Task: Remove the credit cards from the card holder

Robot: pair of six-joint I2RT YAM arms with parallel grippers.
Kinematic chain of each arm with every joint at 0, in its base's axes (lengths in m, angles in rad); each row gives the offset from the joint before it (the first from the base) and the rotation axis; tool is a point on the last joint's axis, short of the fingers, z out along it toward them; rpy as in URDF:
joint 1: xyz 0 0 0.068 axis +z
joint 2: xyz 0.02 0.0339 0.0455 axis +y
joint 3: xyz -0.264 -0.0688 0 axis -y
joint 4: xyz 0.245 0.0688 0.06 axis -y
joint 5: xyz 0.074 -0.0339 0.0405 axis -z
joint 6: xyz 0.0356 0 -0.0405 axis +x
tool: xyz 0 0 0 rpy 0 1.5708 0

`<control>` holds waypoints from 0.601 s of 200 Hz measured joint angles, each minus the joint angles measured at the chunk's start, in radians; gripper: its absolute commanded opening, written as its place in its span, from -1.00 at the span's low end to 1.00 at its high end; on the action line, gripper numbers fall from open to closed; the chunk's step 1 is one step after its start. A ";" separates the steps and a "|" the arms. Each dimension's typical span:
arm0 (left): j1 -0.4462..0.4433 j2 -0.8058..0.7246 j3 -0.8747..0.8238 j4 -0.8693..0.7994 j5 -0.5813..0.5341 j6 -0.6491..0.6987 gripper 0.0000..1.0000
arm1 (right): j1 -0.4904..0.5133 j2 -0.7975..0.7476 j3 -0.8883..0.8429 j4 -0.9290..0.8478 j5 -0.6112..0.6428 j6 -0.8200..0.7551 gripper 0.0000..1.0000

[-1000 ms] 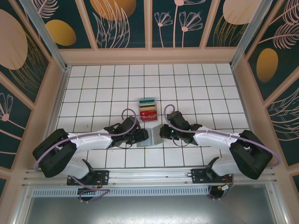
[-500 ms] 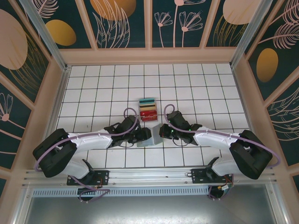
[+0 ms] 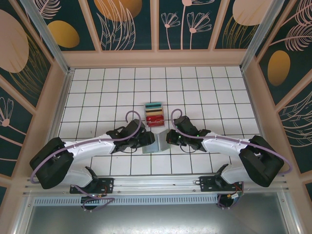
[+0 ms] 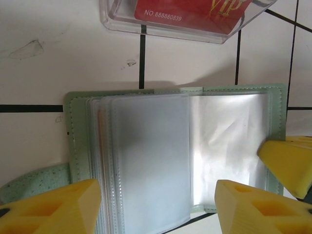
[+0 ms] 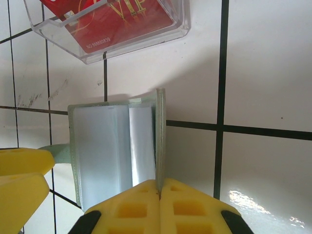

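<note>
The card holder [image 3: 155, 144] lies open on the tiles between both arms, a pale green wallet [image 4: 146, 146] with clear plastic sleeves. A thin orange edge [image 4: 100, 132], perhaps one of the credit cards, shows in the left sleeves. My left gripper [image 4: 157, 202] stands open over the sleeves, nothing between its fingers. My right gripper [image 5: 159, 187] is shut on the holder's right cover [image 5: 160, 136], holding it up on edge. In the top view the left gripper [image 3: 147, 139] and right gripper [image 3: 167, 138] flank the holder.
A clear tray [image 3: 154, 114] with a stack of coloured cards stands just beyond the holder; a red VIP card [image 4: 190, 9] lies on top. The cage walls ring the tiled floor, with free tiles to the far left and right.
My left arm has drawn back and up a little from the holder and its jaws have spread wider. The right gripper has kept its pinch on the cover.
</note>
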State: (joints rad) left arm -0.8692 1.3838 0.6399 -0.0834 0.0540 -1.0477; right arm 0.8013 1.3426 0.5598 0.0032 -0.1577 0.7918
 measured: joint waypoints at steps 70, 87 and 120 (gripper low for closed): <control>0.000 0.054 0.000 0.049 0.051 0.000 0.22 | 0.005 0.000 0.000 0.000 0.000 0.000 -1.00; 0.000 0.064 0.000 0.049 0.051 0.000 0.22 | 0.005 0.000 0.000 0.000 0.000 0.000 -1.00; 0.000 0.081 0.000 0.050 0.053 0.000 0.22 | 0.005 0.000 0.000 0.000 0.000 0.000 -1.00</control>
State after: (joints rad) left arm -0.8692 1.4651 0.6399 -0.0330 0.1066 -1.0473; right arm 0.8062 1.3426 0.5598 0.0032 -0.1574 0.7918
